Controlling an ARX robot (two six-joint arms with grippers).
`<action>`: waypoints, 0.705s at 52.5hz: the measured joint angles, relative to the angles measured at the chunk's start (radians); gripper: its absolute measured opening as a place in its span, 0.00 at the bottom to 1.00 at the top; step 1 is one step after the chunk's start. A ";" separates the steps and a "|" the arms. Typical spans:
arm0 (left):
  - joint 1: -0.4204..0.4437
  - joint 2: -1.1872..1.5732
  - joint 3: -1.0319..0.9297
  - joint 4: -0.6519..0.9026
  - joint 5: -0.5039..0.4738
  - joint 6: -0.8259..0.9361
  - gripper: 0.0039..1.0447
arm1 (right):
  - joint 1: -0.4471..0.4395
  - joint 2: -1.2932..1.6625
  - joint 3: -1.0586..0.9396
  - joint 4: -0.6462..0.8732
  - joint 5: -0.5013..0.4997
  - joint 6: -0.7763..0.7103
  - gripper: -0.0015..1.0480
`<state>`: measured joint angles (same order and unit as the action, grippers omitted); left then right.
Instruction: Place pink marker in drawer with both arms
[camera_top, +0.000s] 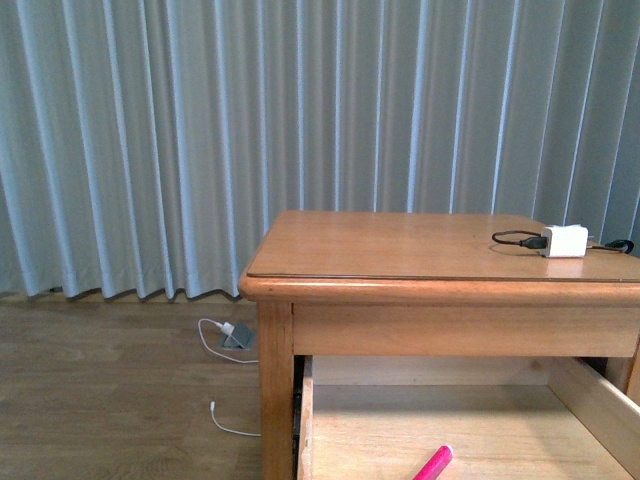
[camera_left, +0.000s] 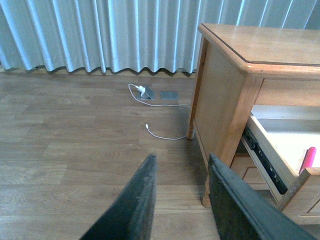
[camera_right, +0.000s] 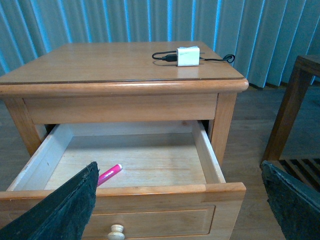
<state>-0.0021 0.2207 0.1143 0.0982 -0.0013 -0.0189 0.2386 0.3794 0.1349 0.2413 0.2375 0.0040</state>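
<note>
Front view: neither arm shows here. You see the nightstand (camera_top: 400, 245) head-on with its upper drawer (camera_top: 330, 430) pulled out towards the camera. The pink marker (camera_top: 433, 463) lies on the pale drawer floor, at the lower edge of the picture. A white charger block (camera_top: 564, 240) with its black lead sits on the top, near the right rear corner, well apart from the work.

Left wrist view: your left gripper (camera_left: 182, 160) hangs over bare wooden floor, off the nightstand's left side. Its jaws stand apart with nothing between them. The marker (camera_left: 309, 159) shows as a pink sliver inside the drawer (camera_left: 280, 145), just behind the front panel. I judge this arm is parked clear so that it does not block the drawer.

Right wrist view: your right gripper (camera_right: 179, 167) faces the open drawer (camera_right: 150, 192) from the front. Its jaws are spread wide and empty, one finger (camera_right: 75, 200) overlapping the marker's near end in the picture. The marker (camera_right: 109, 174) lies flat and slantwise on the floor of the drawer, towards its left half, touching no wall. The round knob (camera_right: 116, 231) is free.

Finding: placement looks complete; closing the drawer, if you want it, appears to be what is left.
</note>
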 joint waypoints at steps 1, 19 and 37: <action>0.000 -0.005 -0.004 0.000 0.000 0.001 0.28 | 0.000 0.000 0.000 0.000 0.000 0.000 0.92; 0.000 -0.163 -0.053 -0.105 0.001 0.011 0.04 | -0.001 0.000 0.000 0.000 0.000 0.000 0.92; 0.000 -0.215 -0.091 -0.102 0.001 0.013 0.04 | -0.001 0.000 0.000 0.000 0.000 0.000 0.92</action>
<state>-0.0021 0.0059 0.0235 -0.0040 -0.0002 -0.0063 0.2379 0.3794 0.1345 0.2417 0.2371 0.0040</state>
